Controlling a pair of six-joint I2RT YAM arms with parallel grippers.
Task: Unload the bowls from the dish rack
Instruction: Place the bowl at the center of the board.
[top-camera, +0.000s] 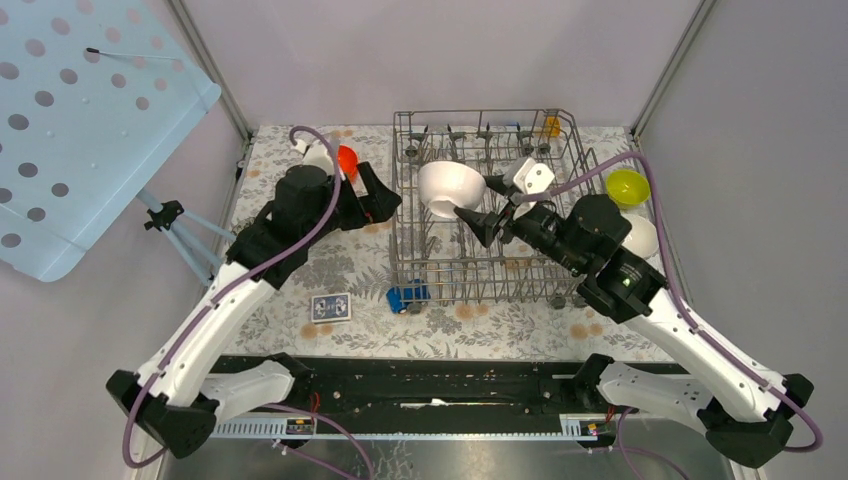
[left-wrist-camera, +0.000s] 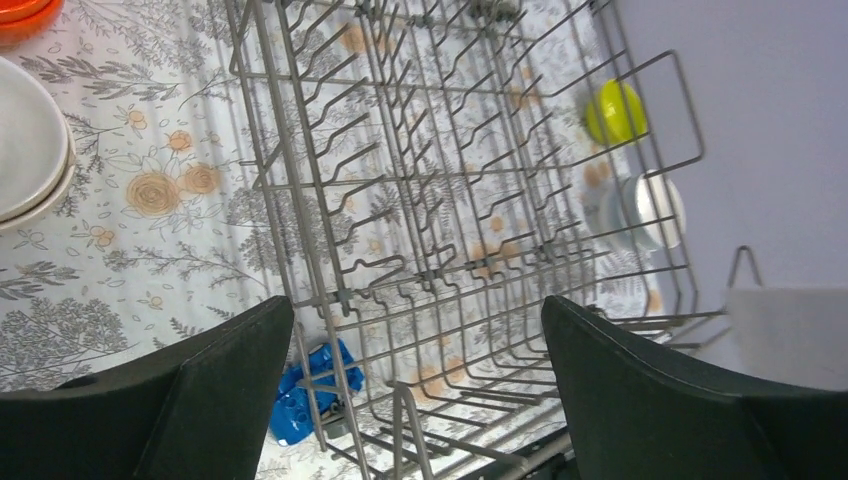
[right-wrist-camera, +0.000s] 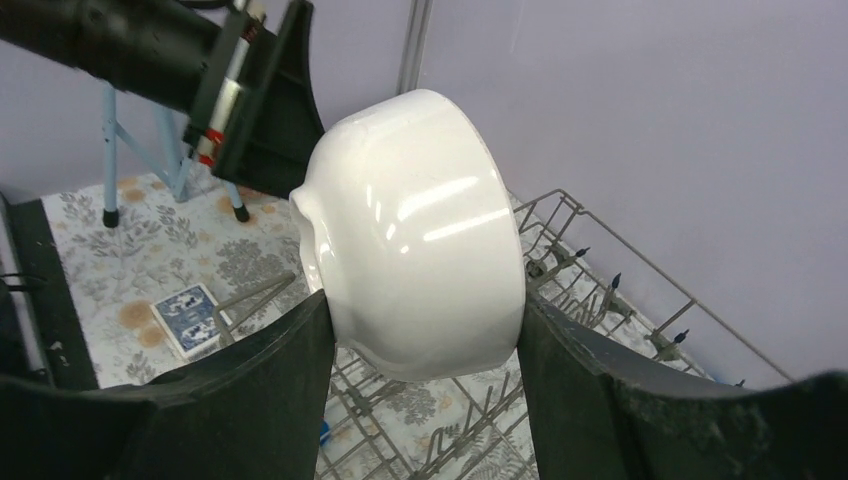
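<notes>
The grey wire dish rack (top-camera: 437, 262) stands mid-table. My right gripper (top-camera: 480, 203) is shut on a white bowl (top-camera: 445, 188), held on its side above the rack's left half. In the right wrist view that bowl (right-wrist-camera: 420, 220) fills the gap, with both fingers (right-wrist-camera: 270, 390) pressed to its sides. At the rack's left edge my left gripper (top-camera: 384, 194) is open, and its wrist view (left-wrist-camera: 420, 390) shows only rack wires (left-wrist-camera: 420, 200) between the fingers. An orange-red bowl (top-camera: 347, 160) and a pale bowl (top-camera: 318, 158) sit left of the rack. On the right sit a yellow-green bowl (top-camera: 627, 186) and a white bowl (top-camera: 642, 236).
A blue toy car (top-camera: 407, 297) lies against the rack's front left corner, and a deck of cards (top-camera: 330, 307) lies to its left. A small orange item (top-camera: 551, 126) sits at the rack's back right. A tripod (top-camera: 180, 230) stands beyond the table's left edge.
</notes>
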